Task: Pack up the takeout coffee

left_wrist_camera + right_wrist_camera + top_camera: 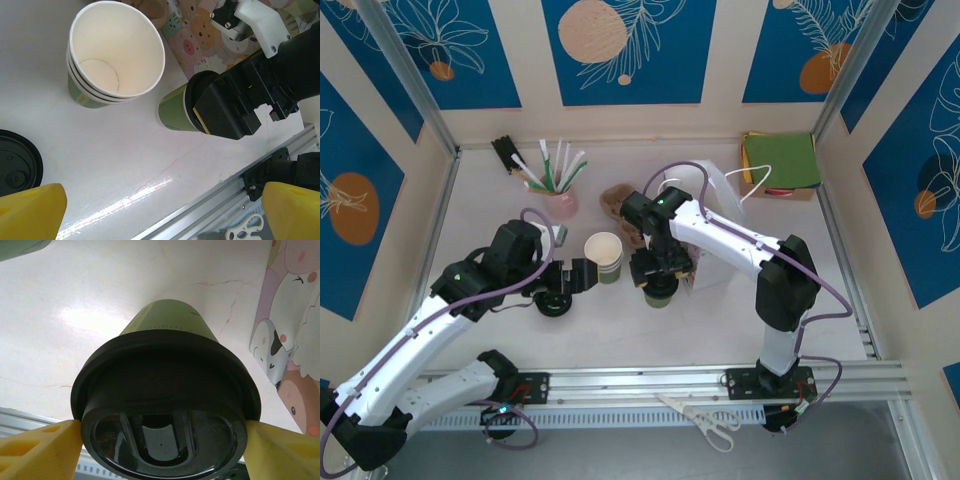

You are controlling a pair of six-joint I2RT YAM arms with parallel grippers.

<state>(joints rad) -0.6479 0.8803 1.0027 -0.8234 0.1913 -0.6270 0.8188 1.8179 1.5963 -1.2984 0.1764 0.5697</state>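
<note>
Between the right gripper's yellow fingers sits the takeout coffee, standing upright on the table. One finger is on each side of its black lid, both touching the rim. Whether that is a firm clamp yet, I cannot tell.

That hold is the worry. The fingers meet the lid, not the green paper wall below it. On a lift the lid could pop off and leave the cup behind, or the cup could hang and swing. Squeeze too hard and the rim could buckle and slip free.

Just beyond the right-hand finger stands the bag, its side printed with cartoon animals. It is very near, so a sideways swing could shove it or fold its mouth shut before the coffee goes in.

Out ahead of the left gripper, whose fingers stand wide apart on nothing, is a stack of lidless cups. By the left-hand finger lies a loose black lid.

The count:
- One lidded coffee.
- Three cups in the stack, by their rims.
- One spare lid.
- One bag.
- One pair of scissors by the arm bases.
</note>
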